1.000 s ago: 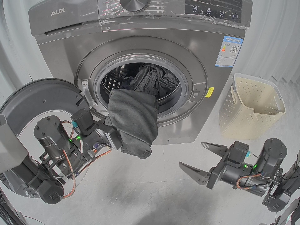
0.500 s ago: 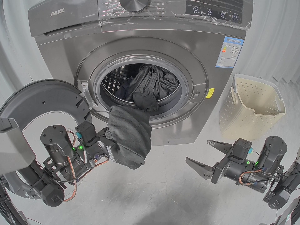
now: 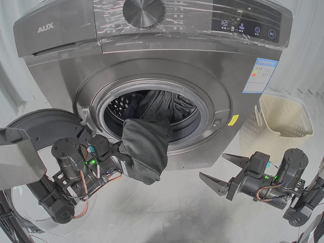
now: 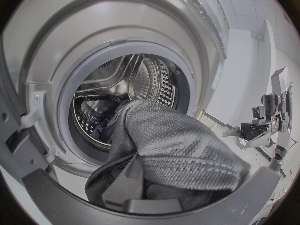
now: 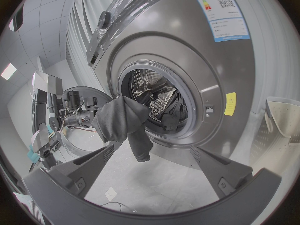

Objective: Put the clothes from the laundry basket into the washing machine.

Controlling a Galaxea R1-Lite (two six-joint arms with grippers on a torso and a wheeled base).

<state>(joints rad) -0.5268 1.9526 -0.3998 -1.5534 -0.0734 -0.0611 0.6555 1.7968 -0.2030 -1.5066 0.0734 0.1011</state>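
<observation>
- The left gripper's [image 4: 147,178] jaws are closed on a dark grey garment [image 3: 145,145]. It bunches over them and hides most of the fingers.
- Ahead of the jaws, the garment's top edge lies at the lip of the drum opening [image 3: 152,108]. Its loose end hangs below them, outside the washing machine [image 3: 152,61].
- Letting go here would probably let the hanging weight drag the garment off the lip onto the floor [image 3: 175,206]. The jaws likely need to go deeper first.
- Cloth wrapped round the jaws may cling when they part.
- The right gripper's [image 3: 212,166] jaws stand wide, holding nothing. The laundry basket [image 3: 283,118] sits beyond them, apart.
</observation>
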